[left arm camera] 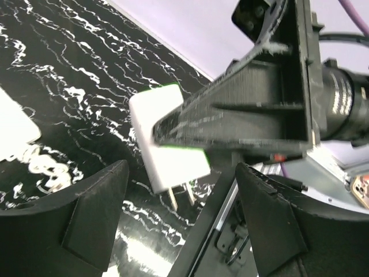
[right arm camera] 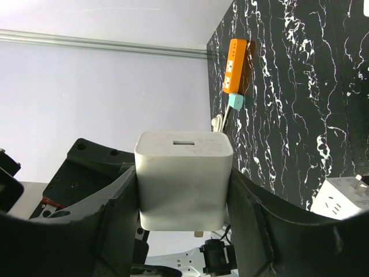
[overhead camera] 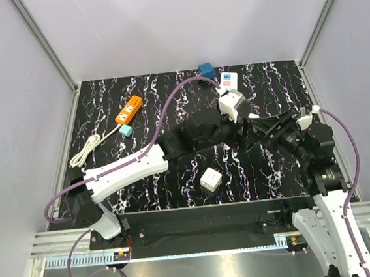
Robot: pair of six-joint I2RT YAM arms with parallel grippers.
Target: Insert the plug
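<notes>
Handover step, in the air well right of orange power strip (overhead camera: 128, 110). R gripper (right arm camera: 183, 199) clamped on white plug (right arm camera: 183, 173), prongs clear of its fingers. L gripper (left arm camera: 181, 173) has fingers apart, one each side of plug, no contact visible. Nxt (my guess): L closes square on plug body, R lets go, then carry to strip & line prongs w/ slots.

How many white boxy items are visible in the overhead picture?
3: a charger in the right tool, a cube near the front edge, and a block with coloured patches at the far edge. Others may be hidden.
</notes>
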